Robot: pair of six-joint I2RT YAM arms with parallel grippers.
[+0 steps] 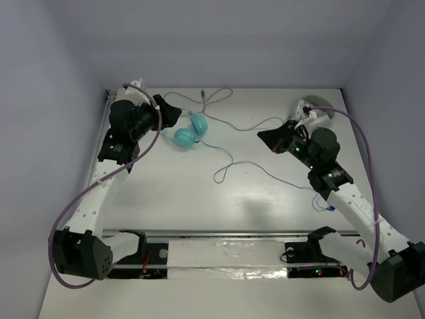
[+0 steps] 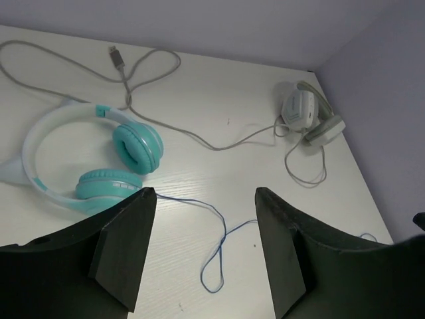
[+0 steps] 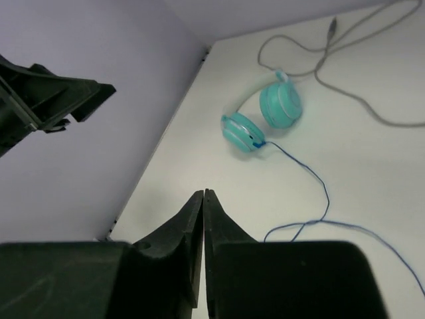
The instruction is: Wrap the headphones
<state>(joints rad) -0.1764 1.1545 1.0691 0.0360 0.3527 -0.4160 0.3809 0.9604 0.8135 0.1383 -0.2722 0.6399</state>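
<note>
- Teal headphones (image 1: pixel 191 131) are lying flat at the far left of the table (image 1: pixel 199 206), with the ear cups side by side.
- Left gripper (image 2: pixel 204 196) is hovering near them, its jaws standing wide apart.
- Right gripper (image 3: pixel 203 194) is hanging over the right half, well apart from the headphones, its jaws pressed together.
- Blue cable (image 1: pixel 229 161) is trailing loose from one cup across the middle toward the right arm.
- Grey headphones (image 2: pixel 302 113) are sitting in the far right corner, and their grey cable (image 2: pixel 153 70) is snaking along the back.
</note>
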